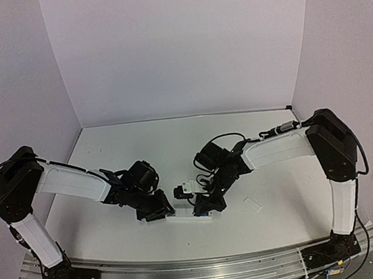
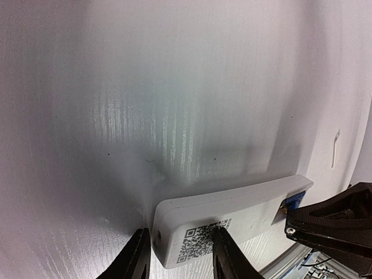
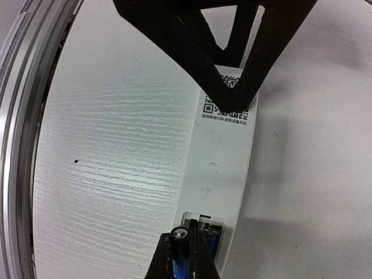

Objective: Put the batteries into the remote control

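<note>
The white remote control (image 1: 184, 217) lies face down near the table's front edge, its back with a QR code up (image 2: 232, 218) (image 3: 224, 163). My left gripper (image 1: 160, 209) (image 2: 181, 258) is open and straddles the remote's closed end: one finger stands just past the end and the other fingertip (image 3: 228, 97) rests on the QR code. My right gripper (image 1: 205, 205) (image 3: 186, 253) is shut on a blue battery (image 3: 183, 237) and holds it at the open battery bay (image 3: 203, 224). A second blue battery (image 3: 211, 241) lies in the bay and also shows in the left wrist view (image 2: 293, 200).
A small flat white cover piece (image 1: 252, 204) (image 2: 335, 148) lies on the table to the right of the remote. The aluminium rail (image 1: 189, 272) (image 3: 17, 116) runs along the front edge, close to the remote. White walls enclose the back and sides.
</note>
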